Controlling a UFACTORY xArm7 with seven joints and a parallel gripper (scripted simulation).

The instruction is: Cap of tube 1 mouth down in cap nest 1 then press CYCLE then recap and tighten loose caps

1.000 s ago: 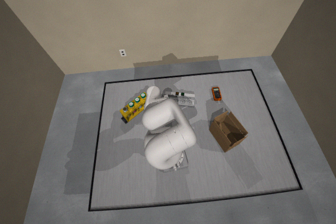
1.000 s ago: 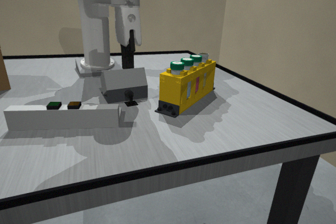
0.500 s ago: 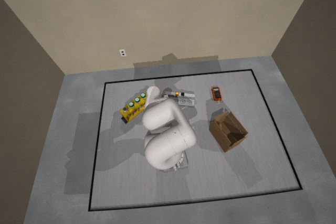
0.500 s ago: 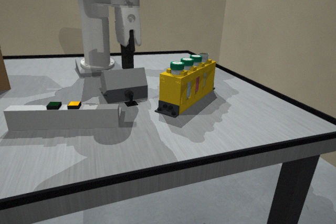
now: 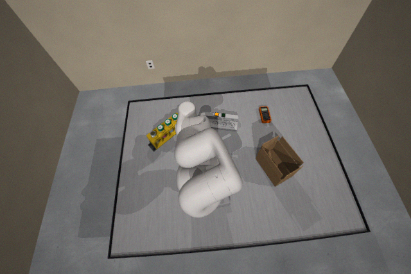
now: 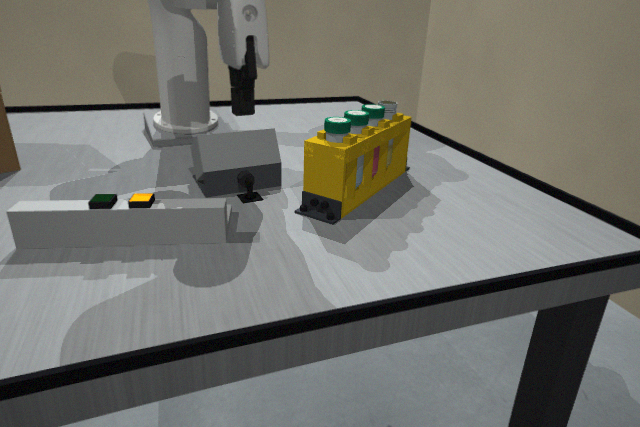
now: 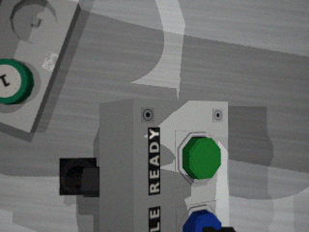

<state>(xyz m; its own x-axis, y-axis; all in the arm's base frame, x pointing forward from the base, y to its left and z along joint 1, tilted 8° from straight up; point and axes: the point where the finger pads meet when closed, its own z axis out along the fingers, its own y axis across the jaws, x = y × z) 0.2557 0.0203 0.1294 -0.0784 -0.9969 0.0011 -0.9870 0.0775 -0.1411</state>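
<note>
The yellow decapping station (image 6: 356, 164) holds several tubes. Three carry green caps (image 6: 356, 117); tube 1 (image 6: 386, 104) at the far end stands open. Its green cap, marked 1 (image 7: 12, 81), lies in a nest of the grey cap tray (image 6: 116, 223). On the tray the amber lamp (image 6: 141, 199) is lit and the green lamp (image 6: 102, 200) is dark. My gripper (image 6: 242, 107) is shut and empty, pointing down just over the grey key housing (image 6: 236, 158). In the wrist view its tips are at the blue CYCLE key (image 7: 202, 223); the green READY key (image 7: 202, 158) is beside it.
A black knob (image 6: 249, 185) sticks out of the housing's side. An orange multimeter (image 5: 264, 113) and an open cardboard box (image 5: 279, 160) lie to the right of the arm. The station (image 5: 162, 133) is to the arm's left.
</note>
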